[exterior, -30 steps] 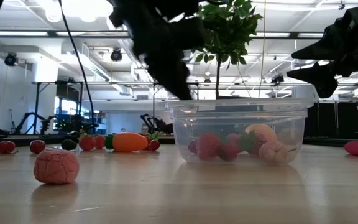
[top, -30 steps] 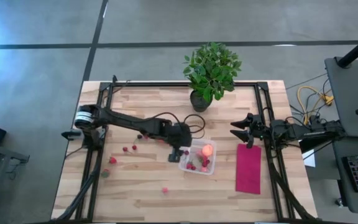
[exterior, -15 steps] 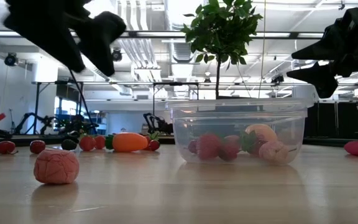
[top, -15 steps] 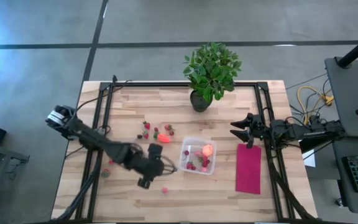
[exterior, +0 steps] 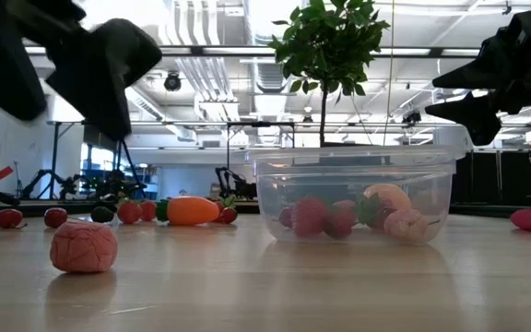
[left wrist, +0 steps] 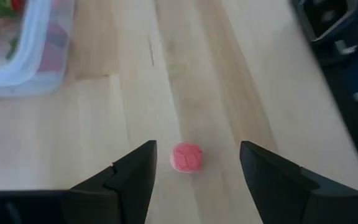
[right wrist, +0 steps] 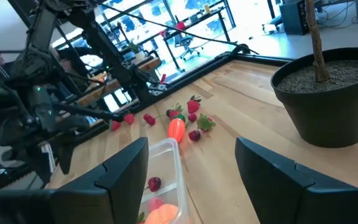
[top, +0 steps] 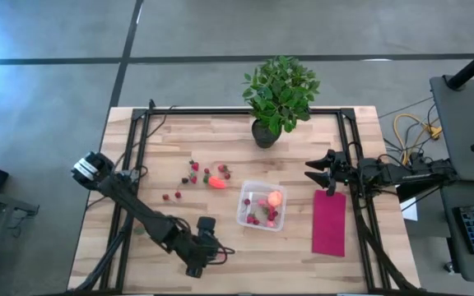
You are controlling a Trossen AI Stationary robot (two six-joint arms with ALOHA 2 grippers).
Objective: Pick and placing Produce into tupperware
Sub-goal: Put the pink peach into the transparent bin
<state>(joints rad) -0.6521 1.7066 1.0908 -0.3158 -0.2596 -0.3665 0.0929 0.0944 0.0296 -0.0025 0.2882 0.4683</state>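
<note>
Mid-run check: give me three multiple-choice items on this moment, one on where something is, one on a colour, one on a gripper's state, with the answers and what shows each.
1. Where is the left gripper?
A. Over the tupperware
B. Over a lone pink-red piece near the table's front edge
C. Beside the potted plant

2. What colour is the flat cloth right of the tupperware?
A. Magenta
B. Yellow
C. Blue

3. How do the left gripper's fingers stand?
A. Shut on a piece
B. Open, holding nothing
C. Shut on the tupperware's rim

Answers:
1 B: the left wrist view shows the pink-red piece on bare wood between the fingers.
2 A: the high view shows it magenta.
3 B: the fingers stand apart on either side of the piece, not touching it.
</note>
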